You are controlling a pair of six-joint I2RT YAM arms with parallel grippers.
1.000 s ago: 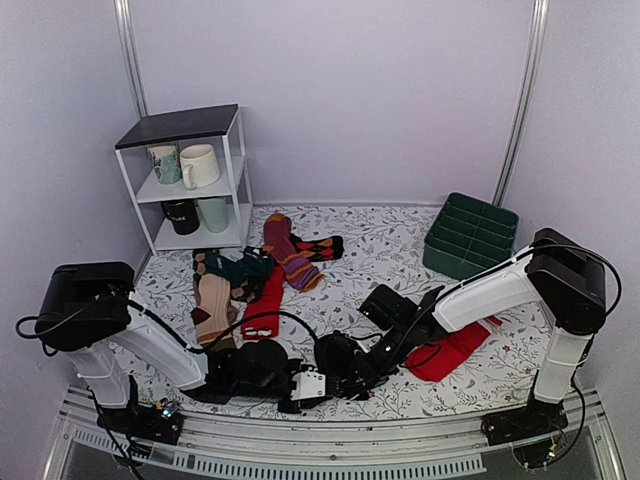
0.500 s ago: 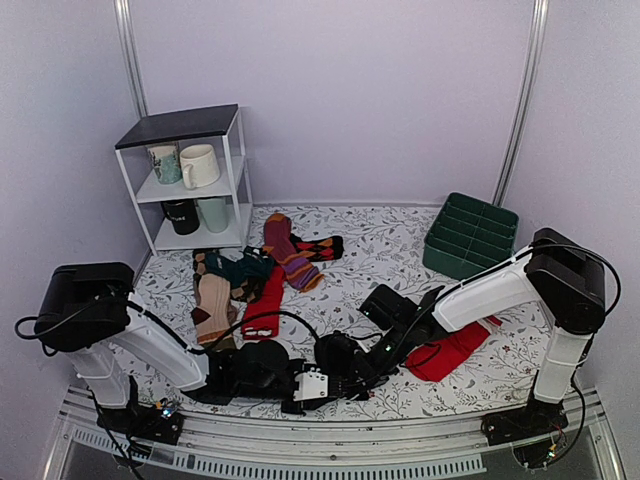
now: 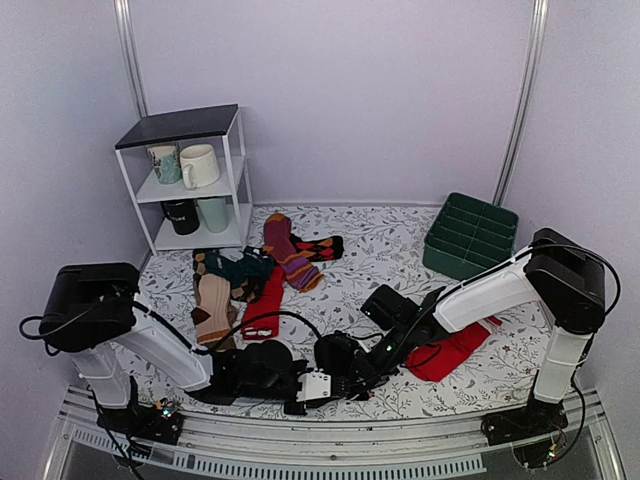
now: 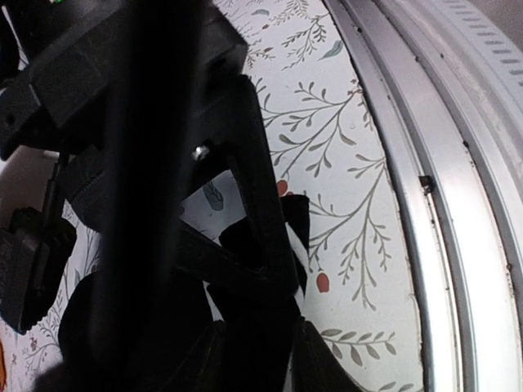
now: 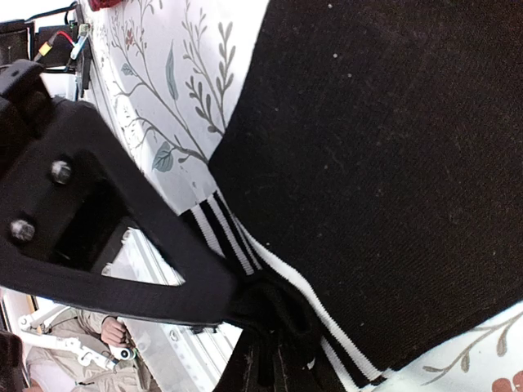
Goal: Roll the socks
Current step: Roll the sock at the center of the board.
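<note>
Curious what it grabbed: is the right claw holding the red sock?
No, the right gripper pinches the white-striped cuff of a black sock.

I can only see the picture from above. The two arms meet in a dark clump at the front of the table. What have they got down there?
Observer: The right wrist view shows the socks: black fabric with thin white stripes along the cuff.
Operator: Is anything actually holding them?
Observer: Yes. The right gripper is shut on the striped cuff edge.
Operator: And the other arm?
Observer: In the left wrist view, the left gripper sits low against black fabric with a white stripe. I cannot tell whether it grips.
</note>
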